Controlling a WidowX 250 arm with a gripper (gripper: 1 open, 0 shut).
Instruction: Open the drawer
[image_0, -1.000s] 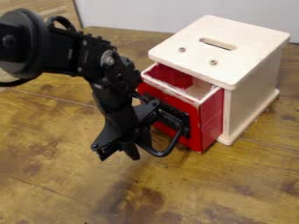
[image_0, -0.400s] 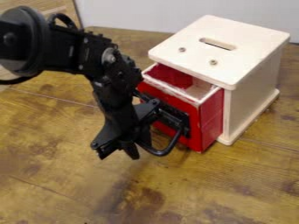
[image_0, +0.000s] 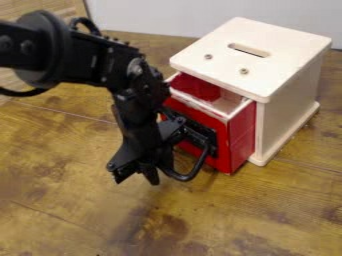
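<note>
At centre, black gripper (image_0: 144, 165) points steeply down, jaws together beside the loop handle (image_0: 191, 158); whether it grips the handle is unclear. Red drawer (image_0: 203, 112) sits partly pulled out of cream cube (image_0: 274, 85), right, on wooden table (image_0: 54, 200).

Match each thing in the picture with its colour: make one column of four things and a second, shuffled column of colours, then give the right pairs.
Things:
1. drawer
2. loop handle
3. cube
4. table

Colours:
A. brown wood
B. black
C. red
D. cream

Pairs: 1-C, 2-B, 3-D, 4-A
</note>
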